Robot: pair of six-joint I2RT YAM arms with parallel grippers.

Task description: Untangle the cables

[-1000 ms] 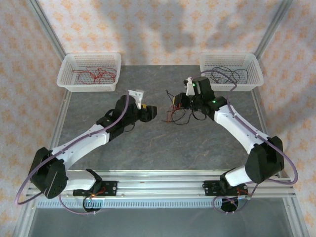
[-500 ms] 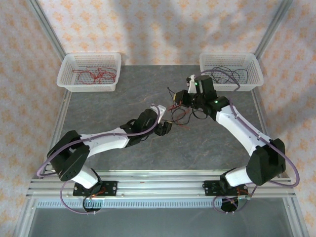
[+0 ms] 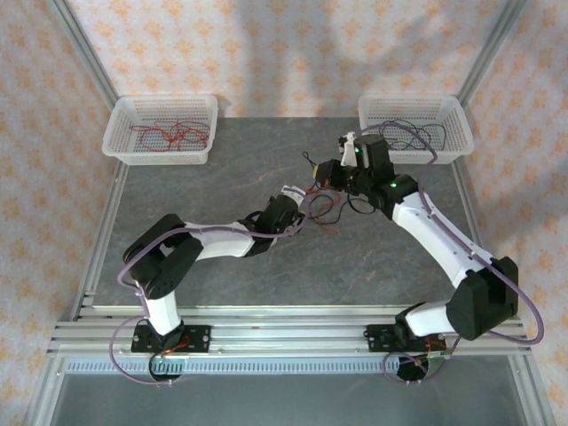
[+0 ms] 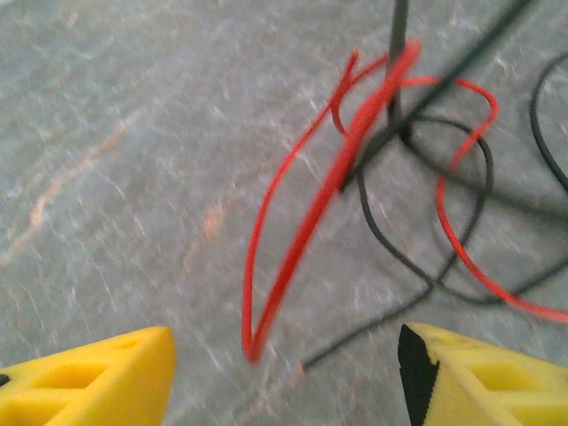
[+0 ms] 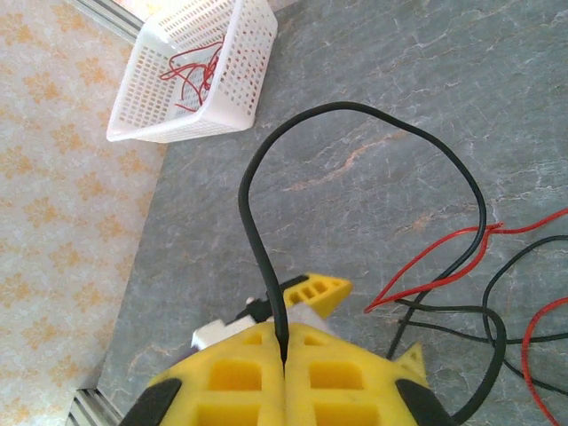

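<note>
Cables (image 3: 327, 209) lie as a loose red-and-black tangle on the grey table (image 3: 195, 177), nearer the arms than the right basket (image 3: 454, 135) and off to its left, apart from it

Right gripper (image 3: 323, 181) hangs over the tangle's far side, between the tangle and the right basket's near left corner. Its yellow fingers are pressed together on a black cable (image 5: 263, 240). That cable rises out of the pinch, arches over in a wide bow and drops back towards the other strands on the table

Left gripper (image 4: 284, 390) sits at the tangle's edge farthest from the right basket, low over the table. Its two yellow fingers are spread wide with nothing between them. Just ahead of the fingers lies a red cable (image 4: 297, 248), folded into a long narrow loop. The bend of the loop points at the gap between the fingers and touches neither. A loose black end lies beside that bend. Further along, towards the right basket, the red loop crosses under and over black loops; which strand lies on top is too blurred to tell

Thin black wires lie inside the right basket. Level with it at the table's far edge, well off to its left, stands a left basket (image 3: 121, 142) holding thin red wires
</note>
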